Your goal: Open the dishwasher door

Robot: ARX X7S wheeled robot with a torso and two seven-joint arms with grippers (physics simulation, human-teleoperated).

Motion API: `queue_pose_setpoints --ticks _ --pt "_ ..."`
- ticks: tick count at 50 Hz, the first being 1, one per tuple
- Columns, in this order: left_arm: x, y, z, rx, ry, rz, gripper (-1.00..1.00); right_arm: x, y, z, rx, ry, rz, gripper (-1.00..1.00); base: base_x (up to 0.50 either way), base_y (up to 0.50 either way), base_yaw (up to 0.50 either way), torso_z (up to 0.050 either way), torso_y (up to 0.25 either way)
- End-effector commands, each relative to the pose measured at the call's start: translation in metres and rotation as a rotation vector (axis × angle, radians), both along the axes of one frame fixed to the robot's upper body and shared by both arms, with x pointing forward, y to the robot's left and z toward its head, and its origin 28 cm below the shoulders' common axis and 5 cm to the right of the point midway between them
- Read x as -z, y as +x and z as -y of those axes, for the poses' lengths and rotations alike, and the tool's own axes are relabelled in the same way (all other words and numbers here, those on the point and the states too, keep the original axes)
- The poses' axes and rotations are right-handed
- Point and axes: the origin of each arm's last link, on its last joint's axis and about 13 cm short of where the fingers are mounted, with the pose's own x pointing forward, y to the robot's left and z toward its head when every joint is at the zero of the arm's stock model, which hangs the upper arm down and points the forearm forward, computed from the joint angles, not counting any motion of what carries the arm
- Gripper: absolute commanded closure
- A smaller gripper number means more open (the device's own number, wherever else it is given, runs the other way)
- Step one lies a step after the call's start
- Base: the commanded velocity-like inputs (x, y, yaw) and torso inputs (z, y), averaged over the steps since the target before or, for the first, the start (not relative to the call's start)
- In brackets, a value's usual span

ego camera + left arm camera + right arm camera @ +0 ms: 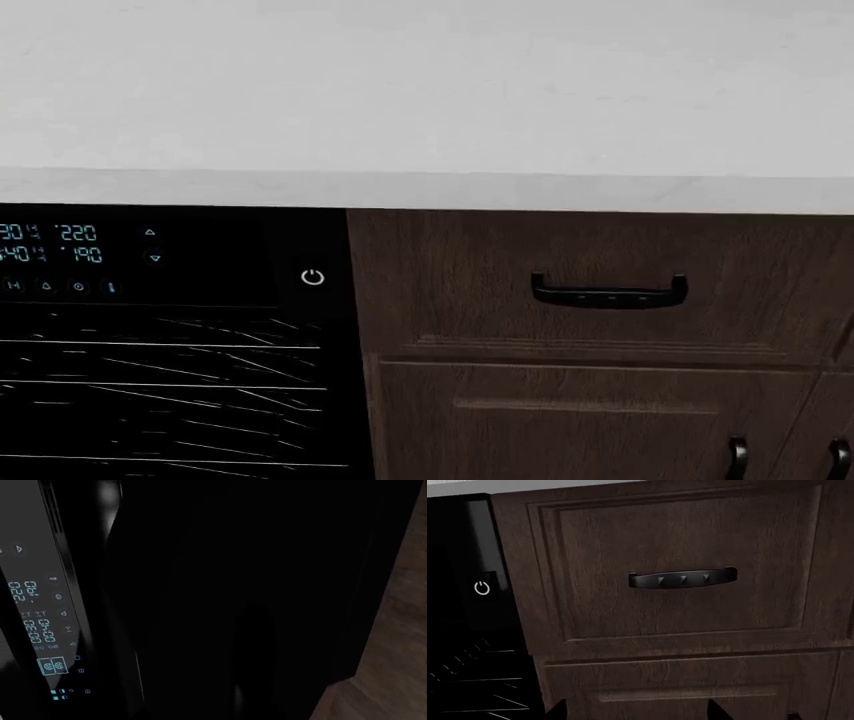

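Observation:
The dishwasher's black control strip (pixel 160 258) with cyan digits and a white power icon (pixel 312 277) sits under the counter at the head view's left. Below it I see white wire racks (pixel 160 390) in a dark cavity, with no door panel across them. In the left wrist view the strip (pixel 40 625) runs beside a broad black face, apparently the dishwasher door (pixel 220 570); no handle shows. My left gripper is lost in that darkness. My right gripper (pixel 637 711) is open, fingertips (pixel 557 711) wide apart, facing the wood cabinet and touching nothing.
A white countertop (pixel 427 100) spans the top. Right of the dishwasher is a dark brown drawer front (pixel 601 330) with a black handle (pixel 609 292), above cabinet doors with black handles (pixel 735 455). Wood floor (pixel 400 630) shows in the left wrist view.

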Motion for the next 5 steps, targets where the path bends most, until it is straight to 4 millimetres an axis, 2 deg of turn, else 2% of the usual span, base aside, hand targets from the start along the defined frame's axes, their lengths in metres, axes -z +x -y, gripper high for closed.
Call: queue_pose_setpoints --ticks 1,5 --pt "0.0324 -0.0584 0.041 0.013 -0.369 -0.517 1.0 0.0016 0.0005 -0.0011 -0.003 0.007 0.0 -1.0 0.0 -0.01 -0.01 0.0 0.0" --pt "0.0319 -0.0596 0.0399 0.004 -0.378 -0.539 1.0 0.0013 0.0 -0.0005 -0.002 0.008 0.001 -1.0 0.0 0.0 -0.01 0.0 0.0"
